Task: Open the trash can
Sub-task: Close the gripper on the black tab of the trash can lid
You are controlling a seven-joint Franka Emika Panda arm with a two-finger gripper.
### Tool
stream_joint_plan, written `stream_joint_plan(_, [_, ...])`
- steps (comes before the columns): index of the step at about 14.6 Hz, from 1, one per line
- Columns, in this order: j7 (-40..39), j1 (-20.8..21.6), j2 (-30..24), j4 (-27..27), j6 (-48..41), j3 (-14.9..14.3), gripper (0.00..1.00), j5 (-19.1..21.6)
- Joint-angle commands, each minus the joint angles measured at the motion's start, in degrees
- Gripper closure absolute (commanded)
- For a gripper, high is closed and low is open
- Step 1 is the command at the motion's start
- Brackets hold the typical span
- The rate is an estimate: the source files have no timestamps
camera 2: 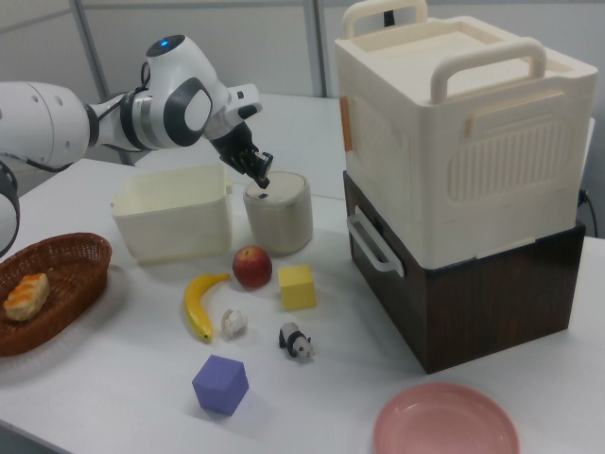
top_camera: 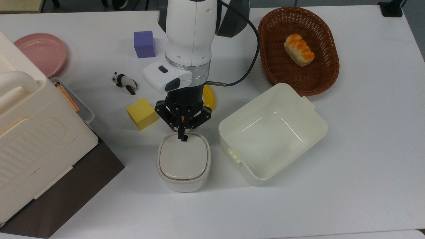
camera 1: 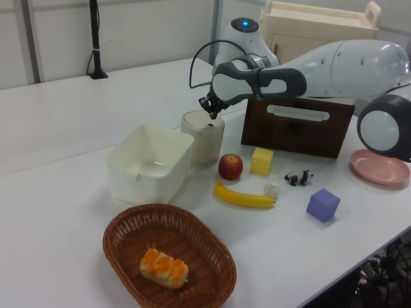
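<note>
**Colleague:** Where's the trash can from your seat?

**Me:** The trash can stands on the white table. Taking it as my landmark: the lidless cream tub is just beside it on the top view's right, and the apple and yellow cube sit near its button side. The big ribbed box is further off.

**Colleague:** And the gripper?

**Me:** The gripper is right over the can's lid edge where the small dark button sits. The fingers look pressed together into one narrow tip, holding nothing.

**Colleague:** How will the can behave?

**Me:** I'd judge it light: thin, smooth, rigid plastic, rounded-square, with a flat beige lid inside a raised rim. Glossy sides, so it could skid on the table if I push off-axis. No need to grasp it; I'd press straight down on the button, which is a small target. The lid is probably sprung at the hinge opposite, so I'd leave that side free.
</note>
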Motion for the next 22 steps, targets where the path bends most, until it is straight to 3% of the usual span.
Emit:
stream_joint_plan(1, [0.80, 0.35, 0.39, 0.59, 1.01, 0.05, 1.00, -1.28])
stream_joint_plan(15, [0.89, 0.79, 2.59, 0.41, 2.33, 0.32, 1.00, -4.44])
stream_joint_plan(22, [0.97, 0.71, 3.47, -0.64, 3.73, 1.02, 1.00, -9.80])
